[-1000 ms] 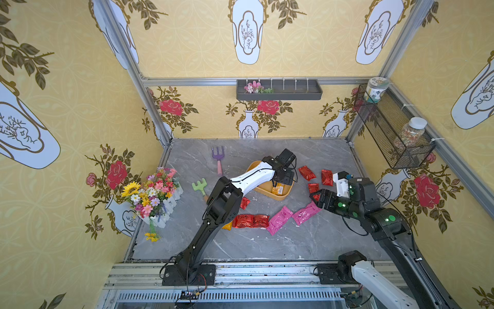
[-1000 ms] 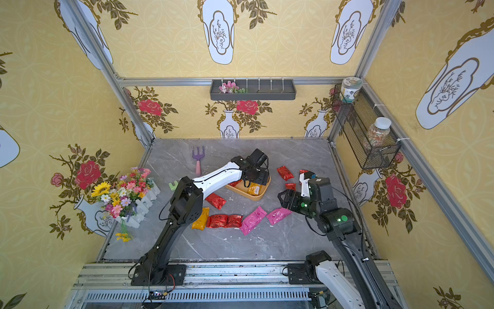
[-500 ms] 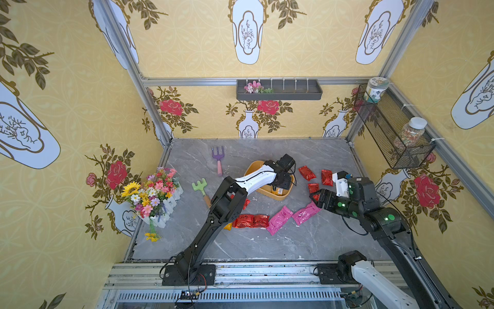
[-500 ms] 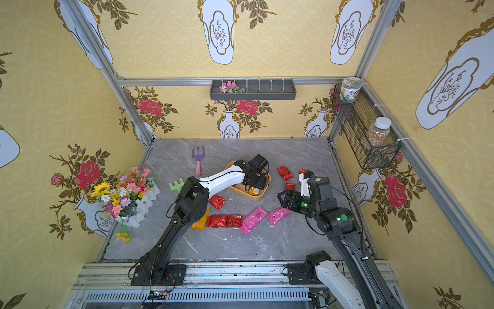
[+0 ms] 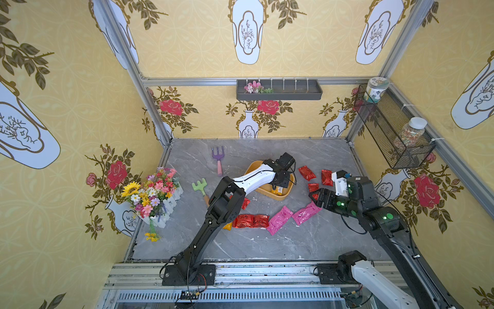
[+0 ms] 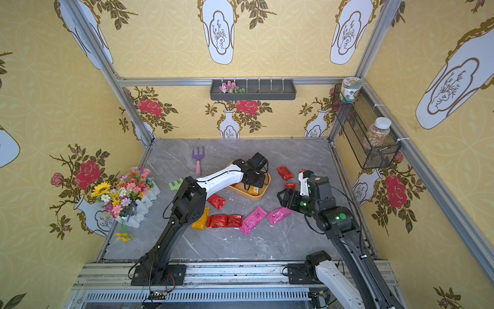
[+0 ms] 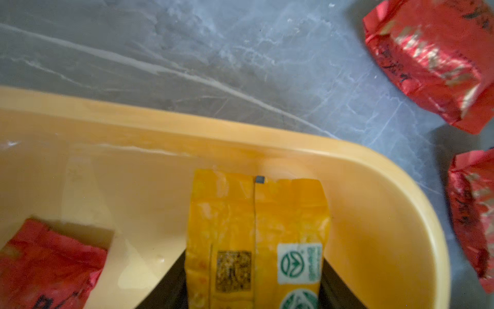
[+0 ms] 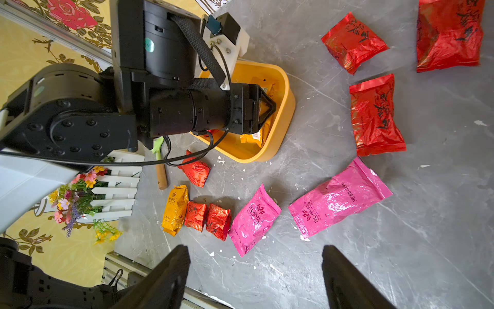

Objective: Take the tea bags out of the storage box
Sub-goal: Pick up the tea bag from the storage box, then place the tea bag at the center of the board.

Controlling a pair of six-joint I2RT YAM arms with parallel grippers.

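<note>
The storage box, an orange-yellow tub, lies mid-table in both top views. My left gripper reaches down into it and is shut on an orange-yellow tea bag with green printed labels. A red tea bag lies in the box beside it. Out on the table are red tea bags, pink ones and an orange one. My right gripper hovers open right of the box, above bare table near a pink bag.
A purple toy fork and a green rake lie left of the box. A flower arrangement stands at the left wall. A grey wall tray and a wire basket with jars hang higher up.
My left gripper has dipped into the box and closed on the orange-yellow tea bag. The right arm has not moved.
</note>
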